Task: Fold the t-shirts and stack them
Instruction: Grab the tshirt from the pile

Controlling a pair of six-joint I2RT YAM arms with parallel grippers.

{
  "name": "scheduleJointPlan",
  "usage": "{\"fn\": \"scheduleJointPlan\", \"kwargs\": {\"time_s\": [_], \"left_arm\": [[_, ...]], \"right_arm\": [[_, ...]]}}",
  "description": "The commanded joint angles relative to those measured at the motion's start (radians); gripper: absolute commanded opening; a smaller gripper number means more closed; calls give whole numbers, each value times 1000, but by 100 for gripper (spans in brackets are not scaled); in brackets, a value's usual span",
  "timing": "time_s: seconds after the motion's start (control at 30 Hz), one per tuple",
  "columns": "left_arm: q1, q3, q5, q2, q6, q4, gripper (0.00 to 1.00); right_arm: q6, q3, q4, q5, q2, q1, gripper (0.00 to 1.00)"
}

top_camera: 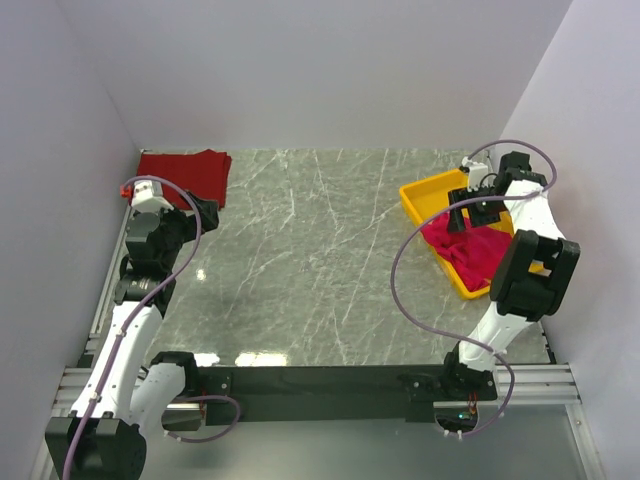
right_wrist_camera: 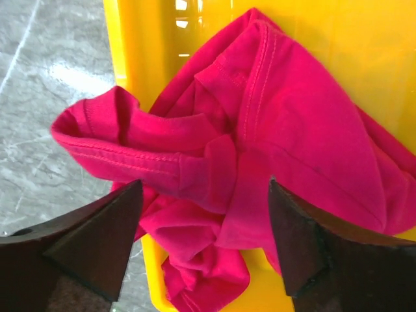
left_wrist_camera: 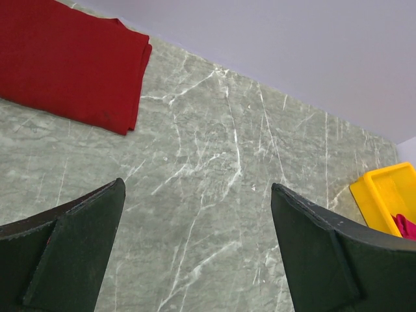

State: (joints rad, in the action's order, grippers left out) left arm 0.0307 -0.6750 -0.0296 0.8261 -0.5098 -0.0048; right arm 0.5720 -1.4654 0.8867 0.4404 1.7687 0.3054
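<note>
A darker red t-shirt (top_camera: 188,172) lies folded flat at the table's far left corner; the left wrist view shows this folded shirt (left_wrist_camera: 68,62) too. A bright crimson t-shirt (top_camera: 472,250) sits crumpled in the yellow tray (top_camera: 425,195), spilling over its left rim. My right gripper (top_camera: 470,212) hovers just above that crumpled shirt (right_wrist_camera: 260,130), jaws wide apart and nothing pinched between them. Over bare table near the folded shirt, my left gripper (top_camera: 205,212) is open and empty.
The yellow tray (right_wrist_camera: 123,39) stands at the far right, close to the right wall. White walls enclose the table on three sides. A purple cable loops from the right arm over the table's near right part.
</note>
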Motion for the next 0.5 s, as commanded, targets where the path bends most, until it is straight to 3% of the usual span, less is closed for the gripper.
{"fn": "scheduleJointPlan", "kwargs": {"time_s": [0.0,0.1,0.13,0.23,0.3,0.47], "left_arm": [[3,-17,-9,-22,-4,25,100],[3,-20,-13,-19,-15,26,99],[3,-26,-15,-19,-18,26,99],[3,-41,-12,-18,-22,19,99],[3,-60,-6,-19,-19,11,100],[3,-87,5,-45,-13,-24,99]], "right_arm": [[31,5,-12,14,11,0,82],[26,-3,-19,18,35,-2,62],[32,-28,-9,32,40,-3,42],[28,-42,-14,59,-4,-2,11],[22,-39,-35,78,-84,-3,1],[-79,-157,-25,251,-282,-15,0]]}}
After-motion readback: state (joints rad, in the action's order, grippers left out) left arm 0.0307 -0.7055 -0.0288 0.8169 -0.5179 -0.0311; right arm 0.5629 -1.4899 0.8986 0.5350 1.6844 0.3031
